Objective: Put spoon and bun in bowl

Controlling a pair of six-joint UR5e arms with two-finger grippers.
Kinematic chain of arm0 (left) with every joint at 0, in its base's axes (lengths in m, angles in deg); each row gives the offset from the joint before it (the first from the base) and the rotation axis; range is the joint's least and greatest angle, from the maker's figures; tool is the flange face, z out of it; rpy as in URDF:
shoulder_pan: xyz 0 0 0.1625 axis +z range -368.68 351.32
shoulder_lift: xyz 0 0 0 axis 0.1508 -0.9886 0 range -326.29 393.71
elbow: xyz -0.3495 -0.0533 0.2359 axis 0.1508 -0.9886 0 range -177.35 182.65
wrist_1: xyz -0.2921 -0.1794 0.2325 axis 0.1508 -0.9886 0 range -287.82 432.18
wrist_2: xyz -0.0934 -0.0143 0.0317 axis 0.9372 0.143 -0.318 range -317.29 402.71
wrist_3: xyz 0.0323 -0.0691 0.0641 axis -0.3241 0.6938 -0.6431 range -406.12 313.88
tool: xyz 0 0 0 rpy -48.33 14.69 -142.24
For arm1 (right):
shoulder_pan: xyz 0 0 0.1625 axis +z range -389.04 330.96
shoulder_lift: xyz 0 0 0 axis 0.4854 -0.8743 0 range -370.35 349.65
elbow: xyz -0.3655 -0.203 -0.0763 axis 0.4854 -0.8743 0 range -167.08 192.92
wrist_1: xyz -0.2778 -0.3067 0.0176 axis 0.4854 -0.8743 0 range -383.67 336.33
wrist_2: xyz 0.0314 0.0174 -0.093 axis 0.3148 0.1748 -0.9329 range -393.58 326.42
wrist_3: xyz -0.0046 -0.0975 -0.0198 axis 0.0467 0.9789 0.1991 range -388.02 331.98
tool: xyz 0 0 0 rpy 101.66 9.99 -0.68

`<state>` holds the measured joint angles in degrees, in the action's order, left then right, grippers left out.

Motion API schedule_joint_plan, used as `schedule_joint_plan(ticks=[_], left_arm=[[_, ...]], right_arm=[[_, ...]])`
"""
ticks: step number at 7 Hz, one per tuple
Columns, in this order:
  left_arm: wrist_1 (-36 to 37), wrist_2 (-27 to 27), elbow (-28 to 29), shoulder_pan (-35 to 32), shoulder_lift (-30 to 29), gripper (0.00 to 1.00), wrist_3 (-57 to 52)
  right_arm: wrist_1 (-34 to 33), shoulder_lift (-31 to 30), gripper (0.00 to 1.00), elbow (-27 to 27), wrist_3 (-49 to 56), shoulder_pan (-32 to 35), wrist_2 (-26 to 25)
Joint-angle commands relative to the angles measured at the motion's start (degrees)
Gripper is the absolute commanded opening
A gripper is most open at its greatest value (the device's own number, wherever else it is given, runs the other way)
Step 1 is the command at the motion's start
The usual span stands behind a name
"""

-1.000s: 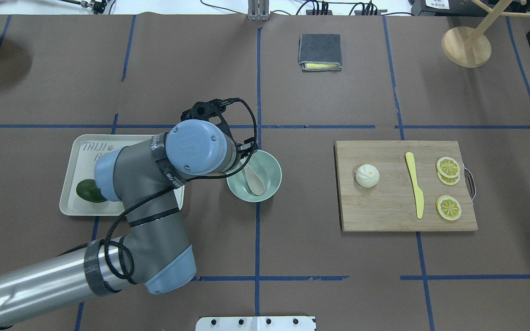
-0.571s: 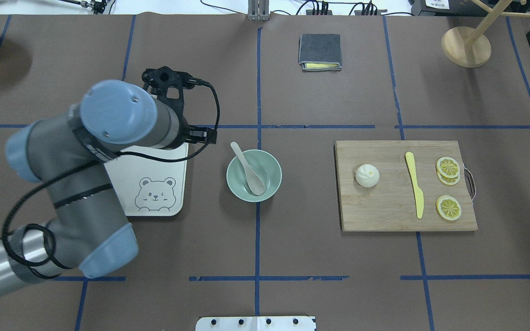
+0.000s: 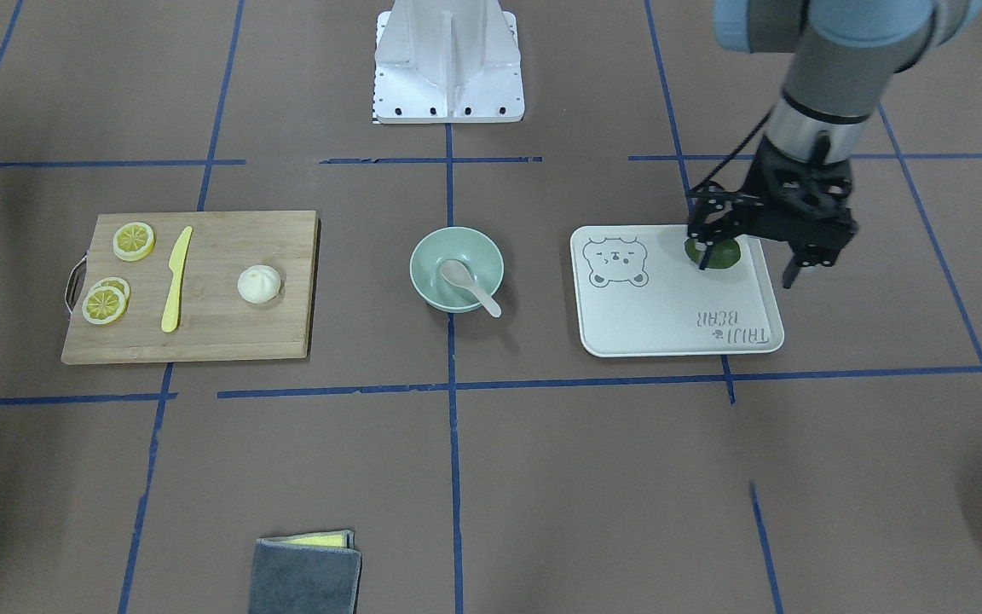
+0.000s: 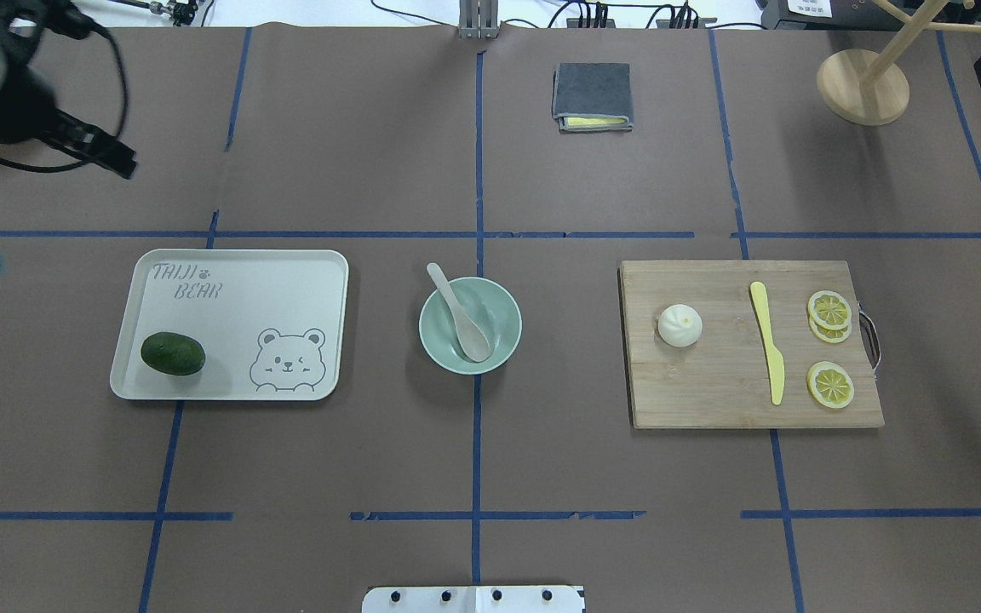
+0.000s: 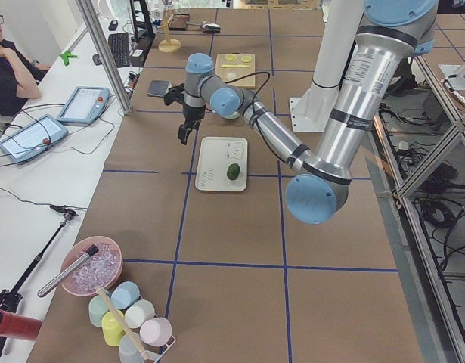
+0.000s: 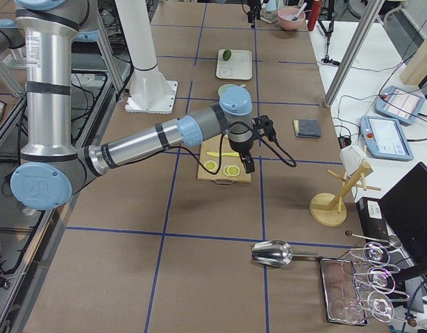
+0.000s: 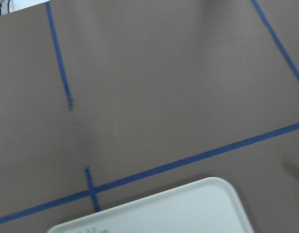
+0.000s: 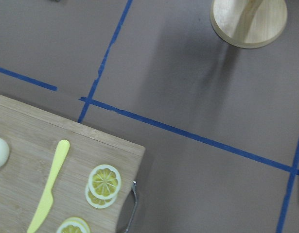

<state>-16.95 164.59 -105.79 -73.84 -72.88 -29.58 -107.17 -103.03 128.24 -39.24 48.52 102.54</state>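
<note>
The pale spoon (image 4: 462, 322) lies in the mint-green bowl (image 4: 507, 342) at the table's middle, scoop down and handle resting on the far-left rim; it also shows in the front view (image 3: 467, 284). The white bun (image 4: 679, 325) sits on the left part of the wooden cutting board (image 4: 712, 392). My left gripper (image 3: 745, 264) hangs open and empty, high above the bear tray's side, well away from the bowl. My right gripper (image 6: 249, 165) shows only in the exterior right view, above the board's outer end; it is open and empty.
A yellow knife (image 4: 768, 340) and lemon slices (image 4: 829, 308) lie on the board right of the bun. The white bear tray (image 4: 286, 281) holds a dark green fruit (image 4: 173, 353). A folded grey cloth (image 4: 592, 95) and a wooden stand (image 4: 863, 87) are at the far side.
My left arm has pulled away from the bowl, to the left and toward the far edge, leaving the spoon in the bowl. The tray and the green fruit are now uncovered.
</note>
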Motion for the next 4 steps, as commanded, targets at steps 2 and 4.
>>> schedule_joint_plan(ticks=[2, 4], left_arm=[[1.9, 6.3, 10.9, -16.3, 8.6, 1.00, -19.1], [1.2, 16.3, 10.3, -22.2, 19.9, 1.00, -26.7]], right_arm=[[2.2, 6.0, 1.00, 1.0, -17.5, -11.0, -2.8], [2.4, 7.9, 1.00, 1.5, -26.1, -19.5, -9.5]])
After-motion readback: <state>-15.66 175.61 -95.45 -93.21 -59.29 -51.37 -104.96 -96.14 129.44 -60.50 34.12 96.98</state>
